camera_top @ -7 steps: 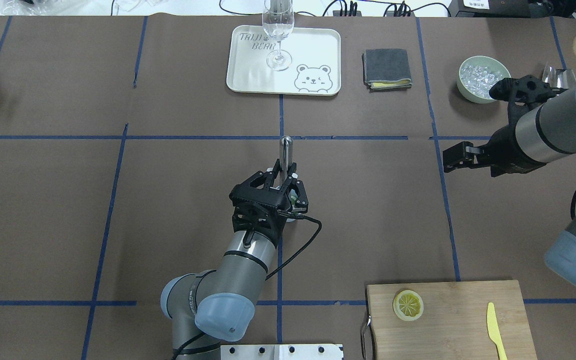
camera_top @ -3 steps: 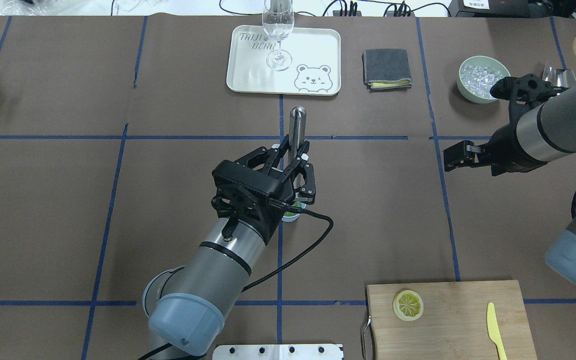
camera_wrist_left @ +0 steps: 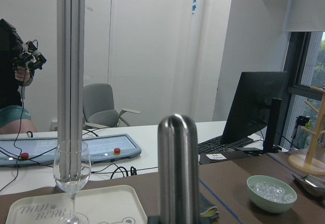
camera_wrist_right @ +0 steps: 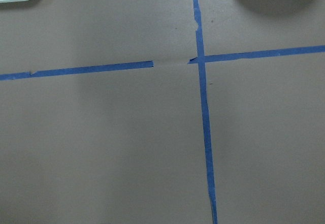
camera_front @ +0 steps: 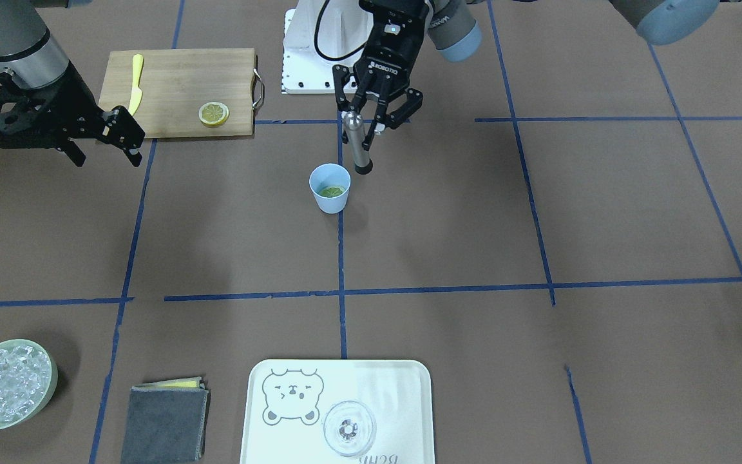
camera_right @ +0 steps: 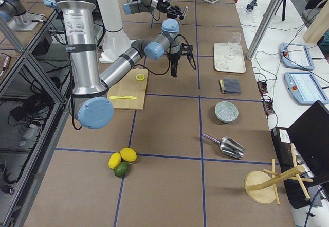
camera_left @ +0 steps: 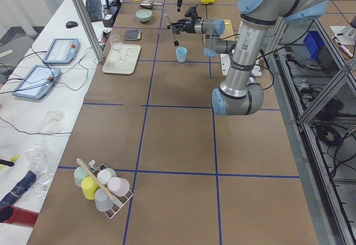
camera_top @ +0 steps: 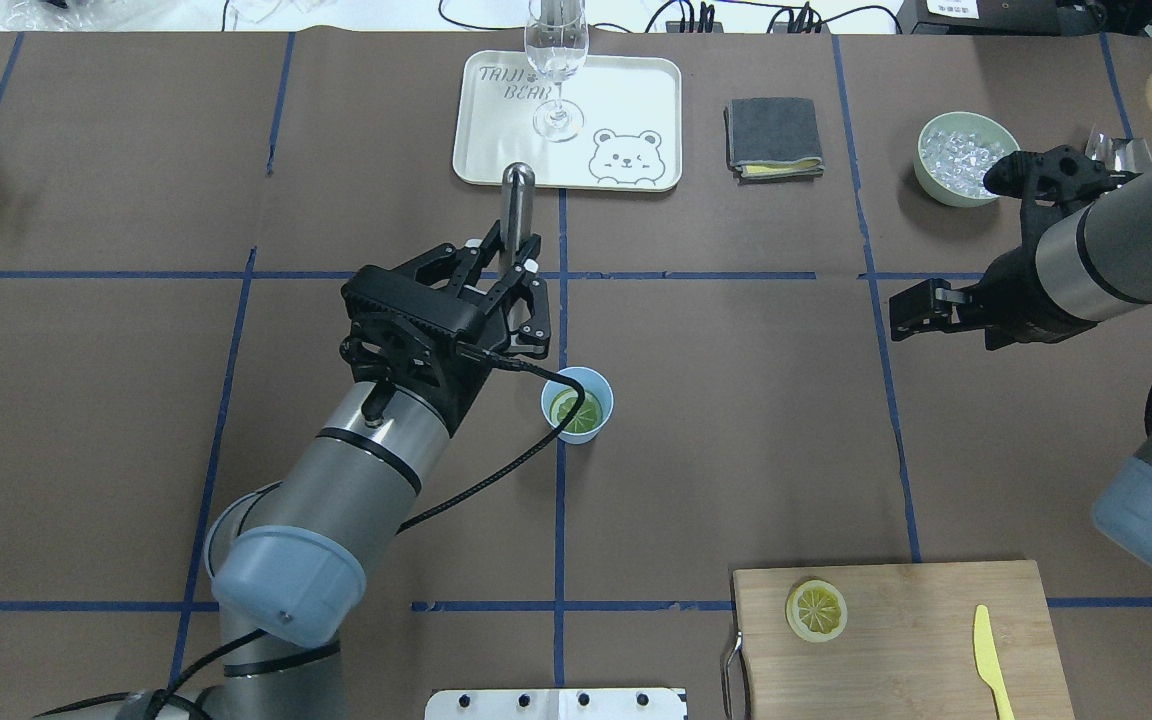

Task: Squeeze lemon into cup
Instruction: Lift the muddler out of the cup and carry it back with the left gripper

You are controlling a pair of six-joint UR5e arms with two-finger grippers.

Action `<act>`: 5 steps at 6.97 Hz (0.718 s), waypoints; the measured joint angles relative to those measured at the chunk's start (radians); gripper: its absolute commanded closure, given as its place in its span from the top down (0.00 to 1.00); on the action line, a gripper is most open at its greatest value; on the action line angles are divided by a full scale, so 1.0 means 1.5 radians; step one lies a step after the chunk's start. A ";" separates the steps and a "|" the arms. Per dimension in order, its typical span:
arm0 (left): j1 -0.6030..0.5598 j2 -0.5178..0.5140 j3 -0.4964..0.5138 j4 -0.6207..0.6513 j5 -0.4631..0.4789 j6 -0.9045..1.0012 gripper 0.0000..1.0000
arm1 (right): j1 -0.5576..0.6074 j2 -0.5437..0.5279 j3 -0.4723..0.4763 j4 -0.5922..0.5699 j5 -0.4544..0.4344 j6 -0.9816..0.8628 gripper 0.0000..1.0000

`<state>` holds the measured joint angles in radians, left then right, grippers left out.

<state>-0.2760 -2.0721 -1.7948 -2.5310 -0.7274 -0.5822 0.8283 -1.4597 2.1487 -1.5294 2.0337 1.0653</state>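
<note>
The light-blue cup [camera_top: 577, 404] stands at the table's middle with a lemon slice [camera_top: 575, 411] lying inside it; both also show in the front view, the cup [camera_front: 330, 188] and the slice [camera_front: 332, 191]. My left gripper [camera_top: 511, 262] is shut on a metal rod [camera_top: 516, 205] and holds it in the air, up and to the left of the cup. The rod also shows in the front view [camera_front: 358, 145] and the left wrist view [camera_wrist_left: 177, 168]. A second lemon slice [camera_top: 816, 609] lies on the wooden cutting board [camera_top: 936, 650]. My right gripper [camera_top: 896, 313] is open and empty, far right of the cup.
A tray [camera_top: 636, 100] with a clear glass [camera_top: 556, 60] stands at the back. A grey cloth [camera_top: 773, 137] and a green bowl of ice [camera_top: 966, 155] lie to its right. A yellow knife [camera_top: 988, 660] lies on the board.
My left gripper has lifted the metal rod out of the cup and moved it left and away. The cup and its lemon slice are now uncovered. The right arm has barely moved.
</note>
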 measured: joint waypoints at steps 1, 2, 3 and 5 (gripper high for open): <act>-0.050 0.054 -0.001 0.007 -0.078 0.000 0.00 | 0.001 0.000 -0.001 0.000 -0.001 0.000 1.00; -0.122 0.099 -0.001 0.025 -0.209 0.001 0.00 | 0.002 0.000 -0.001 0.000 -0.002 0.000 1.00; -0.208 0.123 -0.001 0.077 -0.366 0.003 0.00 | 0.003 0.000 -0.002 0.000 -0.002 -0.001 1.00; -0.320 0.135 0.005 0.246 -0.543 0.006 0.00 | 0.004 0.002 -0.003 0.000 -0.003 -0.002 1.00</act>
<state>-0.7562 -1.8693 -1.7877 -2.1613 -1.5418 -0.5736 0.8341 -1.4573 2.1442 -1.5294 2.0291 1.0628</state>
